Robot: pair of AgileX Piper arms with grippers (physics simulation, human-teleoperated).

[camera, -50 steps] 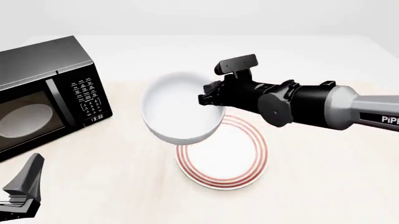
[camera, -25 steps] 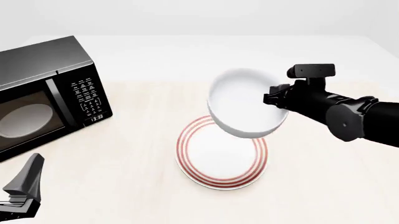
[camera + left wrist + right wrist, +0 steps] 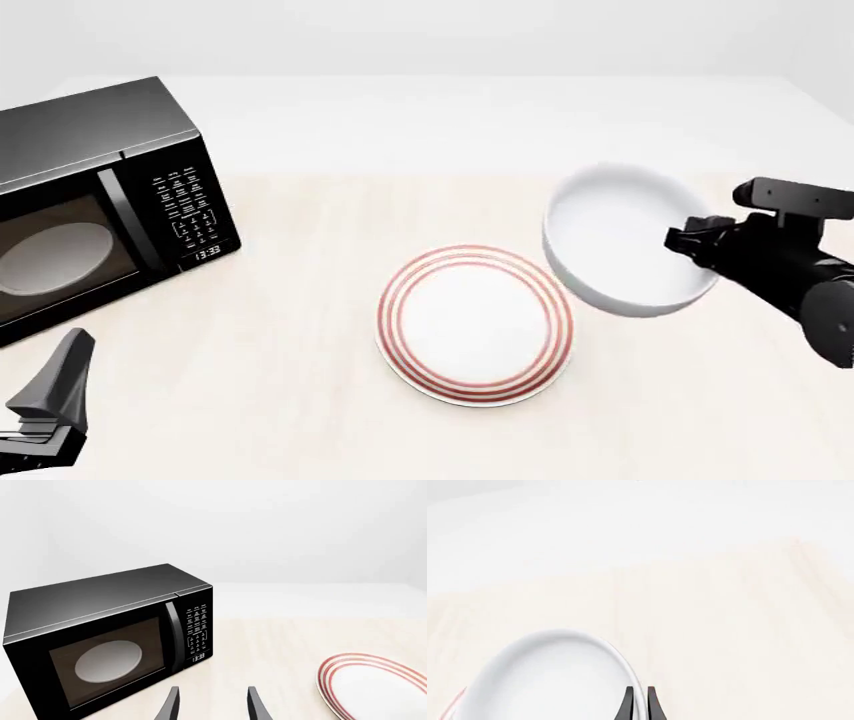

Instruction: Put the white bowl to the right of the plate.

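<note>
Right tool point(image 3: 691, 243) pinching the near rim of the white bowl point(image 3: 617, 238), bowl held tilted just right of the plate point(image 3: 475, 322) on the desk point(image 3: 294, 300), left tool point(image 3: 212, 706) spread, near the microwave point(image 3: 94, 200)

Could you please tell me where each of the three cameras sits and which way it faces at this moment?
Front view: fixed above and behind the arms, looking forward and down at the table; shows the microwave, plate, white bowl, right end effector and left arm's tip.
Left wrist view: behind the left end effector, facing the microwave; fingers apart.
Right wrist view: behind the right end effector, its fingers pinching the bowl's rim.
Shared: front and left wrist views both show microwave and plate.
</note>
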